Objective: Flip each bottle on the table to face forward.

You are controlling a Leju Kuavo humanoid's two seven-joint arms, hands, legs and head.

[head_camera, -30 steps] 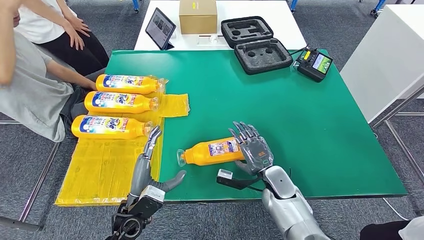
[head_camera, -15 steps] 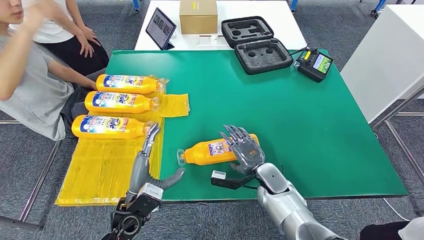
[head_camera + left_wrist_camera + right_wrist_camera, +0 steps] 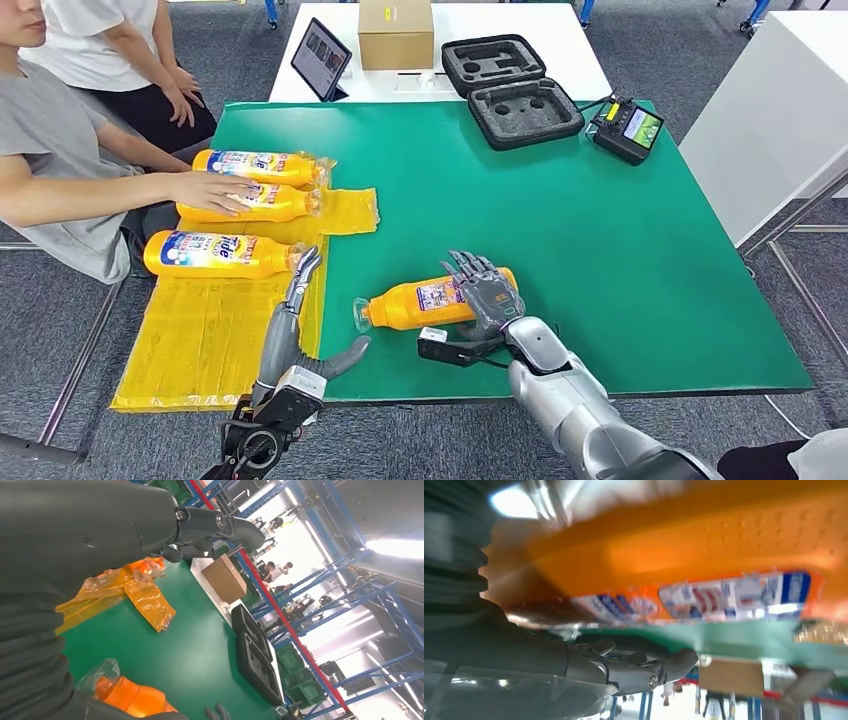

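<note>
1 bottle point(image 3: 432, 301) under right hand point(image 3: 488, 296)

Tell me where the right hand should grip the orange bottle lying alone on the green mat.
Probably the wide body at the label, coming down from above across its width. The orange bottle lies on its side with its neck tapering toward the left hand; the right hand sits over the base end.

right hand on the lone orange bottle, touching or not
Touching. In the head view the right hand lies draped over the orange bottle's base end with no gap, and the right wrist view shows the bottle pressed close against it.
</note>
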